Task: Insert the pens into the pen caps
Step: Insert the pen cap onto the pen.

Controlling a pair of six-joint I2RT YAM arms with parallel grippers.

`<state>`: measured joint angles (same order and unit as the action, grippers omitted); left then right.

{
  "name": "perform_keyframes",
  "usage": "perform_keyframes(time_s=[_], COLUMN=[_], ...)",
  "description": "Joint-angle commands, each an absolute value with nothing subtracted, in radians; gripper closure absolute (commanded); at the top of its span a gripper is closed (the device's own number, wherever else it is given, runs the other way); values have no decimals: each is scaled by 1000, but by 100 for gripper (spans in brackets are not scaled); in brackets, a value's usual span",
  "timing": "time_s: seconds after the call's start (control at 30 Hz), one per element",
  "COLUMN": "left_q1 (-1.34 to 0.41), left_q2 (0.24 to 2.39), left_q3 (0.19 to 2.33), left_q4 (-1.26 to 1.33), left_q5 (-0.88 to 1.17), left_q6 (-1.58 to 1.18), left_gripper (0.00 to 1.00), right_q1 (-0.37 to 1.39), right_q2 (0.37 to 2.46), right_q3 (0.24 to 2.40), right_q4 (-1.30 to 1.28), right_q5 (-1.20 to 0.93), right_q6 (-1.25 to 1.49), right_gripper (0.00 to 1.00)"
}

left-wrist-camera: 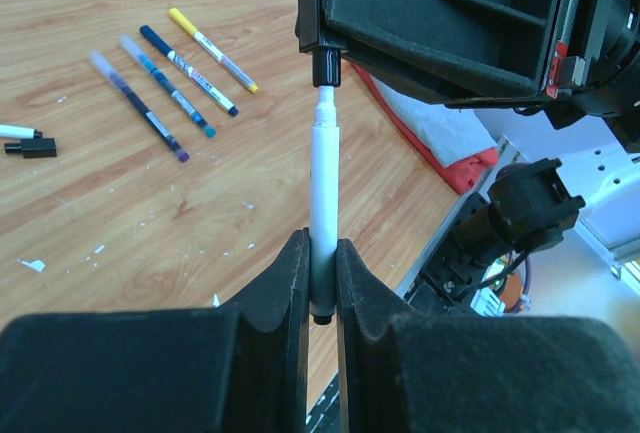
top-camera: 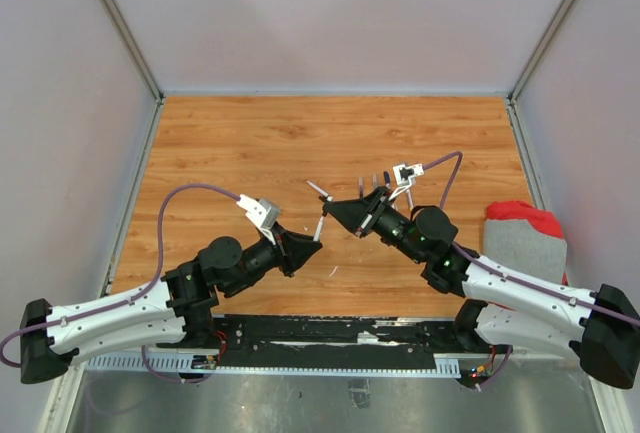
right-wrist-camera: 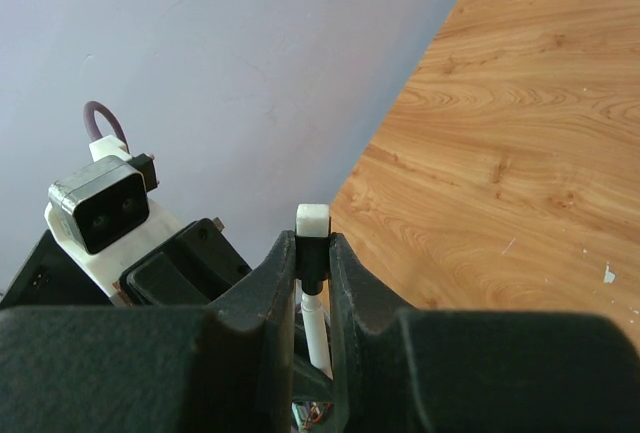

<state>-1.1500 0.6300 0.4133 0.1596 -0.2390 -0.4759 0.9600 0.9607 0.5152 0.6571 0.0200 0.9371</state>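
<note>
Progress: a row of four pens (left-wrist-camera: 170,88) lies on the table (left-wrist-camera: 150,213) at upper left of the left wrist view. Each shows a coloured end (yellow, dark blue, teal, purple), so I judge them capped. One loose pen (left-wrist-camera: 15,133) and a loose cap (left-wrist-camera: 38,148) lie side by side at the left edge, not yet joined.

In hand: white pen (left-wrist-camera: 322,173), clamped by its lower end in the left gripper (left-wrist-camera: 320,253), jaws narrow on the barrel. Its tip points up at the black cap (left-wrist-camera: 325,65), which the right gripper (right-wrist-camera: 312,253) pinches, jaws equally narrow. The tip sits at or just inside the cap mouth. The pen's thin neck shows below the cap, so I judge it not fully seated.

Left to do: press this pair home, then the loose pair.

Pose, overhead view: both arms reach inward from the bottom corners. The grippers meet nose to nose at mid-frame. A red and grey cloth (top-camera: 525,233) lies at right.
</note>
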Motion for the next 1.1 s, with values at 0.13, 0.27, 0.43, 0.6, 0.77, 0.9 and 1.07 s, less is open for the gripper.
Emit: perform_keyframes(time_s=[0.13,0.27,0.43,0.6,0.77,0.9,1.07], left_q1=[-1160,-1160,-1160,-1160,-1160,-1160,-1160], left_q2=[621,626,625,627,627,628,627], left_q3=[421,420,419,416,417,418,422], left_q4=[179,181,181,183,183,184,183], left_q5=[-259,-258,-259,-258,-259,-262,-268], left_q6=[-467,-469,-468,-469,-469,-468,-468], left_gripper=[99,100,99,100,100,100,100], right_q1=[986,988,988,989,989,989,992], right_q2=[961,965,962,960,966,969,981], right_q3=[494,495,487,458,465,465,474], right_q4=[676,683,701,795,785,780,746], right_q5=[25,21,24,19,10,7,-11], right_q6=[963,966,971,966,969,974,980], right_gripper=[99,99,99,99,99,99,99])
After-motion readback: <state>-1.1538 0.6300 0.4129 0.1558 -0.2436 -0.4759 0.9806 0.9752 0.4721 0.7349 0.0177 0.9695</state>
